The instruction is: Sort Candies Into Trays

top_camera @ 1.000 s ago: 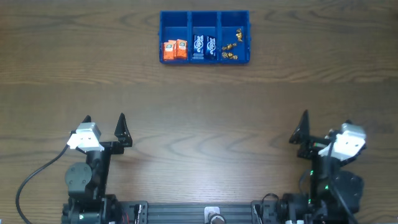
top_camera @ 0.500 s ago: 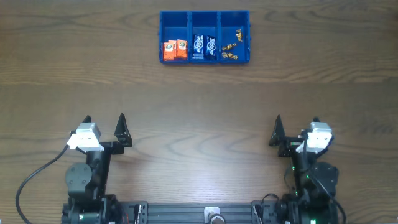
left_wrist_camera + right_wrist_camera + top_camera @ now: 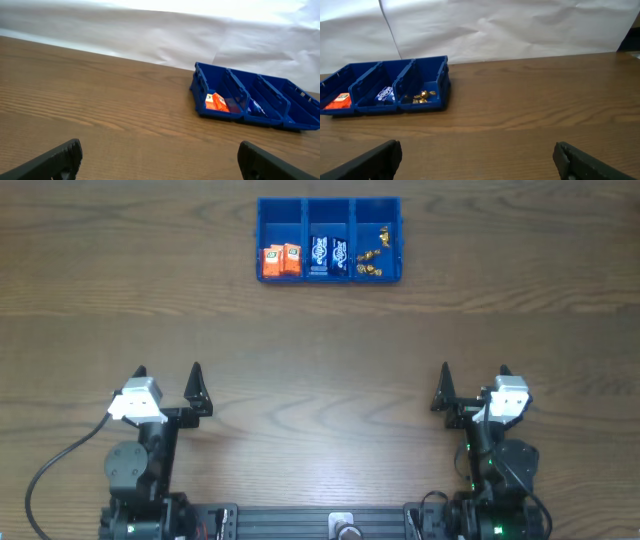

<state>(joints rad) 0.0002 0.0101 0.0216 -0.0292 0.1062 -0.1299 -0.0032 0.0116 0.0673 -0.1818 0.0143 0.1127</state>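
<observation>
- Currently, every candy we can see lies inside the blue tray point(image 3: 330, 201) at the far middle of the tabletop point(image 3: 320, 350). The orange candies point(image 3: 281, 262) are in its left compartment, the blue candies point(image 3: 329, 255) in the middle one, and the gold candies point(image 3: 372, 258) in the right one.
- Risk 1: we judge the sort done or nearly so, so a reach toward the tray risks more than it gains. A spread finger catching a wall would shove the light tray or tip it.
- Risk 2: the gold candies are small and lie loose. A nudge could send one over the divider into the blue candies' compartment and spoil the sort.
- Risk 3: the orange candies sit against the near wall. A grab from above would leave little room for a finger between wrapper and wall.
- Left gripper point(image 3: 167, 370): raised, close to its base, well apart from the tray and pointing up the tabletop toward it. Its fingers are spread wide and grasp nothing.
- Right gripper point(image 3: 474, 370): the mirror pose on the right side, close to its base and facing the tray. Its fingers are released, with nothing between them.
- Both arms are folded back, and neither is over the tray.
</observation>
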